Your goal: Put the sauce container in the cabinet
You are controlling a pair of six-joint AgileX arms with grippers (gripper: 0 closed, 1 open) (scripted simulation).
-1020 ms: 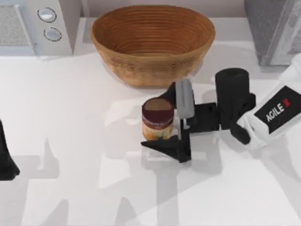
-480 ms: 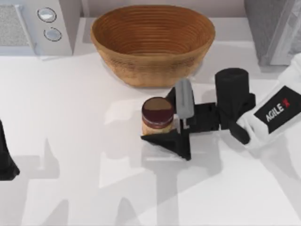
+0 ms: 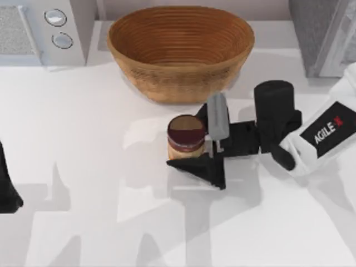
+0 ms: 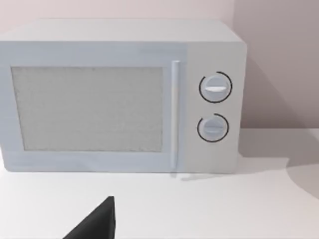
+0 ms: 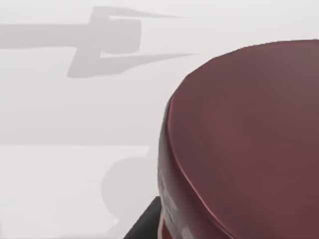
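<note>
The sauce container (image 3: 186,132), a small jar with a dark maroon lid and orange-yellow label, stands upright on the white table just in front of the woven bowl. My right gripper (image 3: 185,147) reaches in from the right and is shut on it, one black finger (image 3: 201,167) pressed against its near side, the other mostly hidden behind the jar. In the right wrist view the maroon lid (image 5: 244,139) looms very close. The cabinet (image 3: 322,33), grey and speckled, stands at the back right corner. My left arm (image 3: 6,189) is parked at the left edge.
A large woven bowl (image 3: 181,50) sits at the back middle, close behind the jar. A white microwave with two round knobs (image 3: 39,28) stands at the back left, facing the left wrist camera (image 4: 119,94). Bare table stretches to the front and left.
The right gripper's near finger moved in against the jar, closing the gap. Since half a second ago almost nothing has shifted. The left arm has stayed still.
</note>
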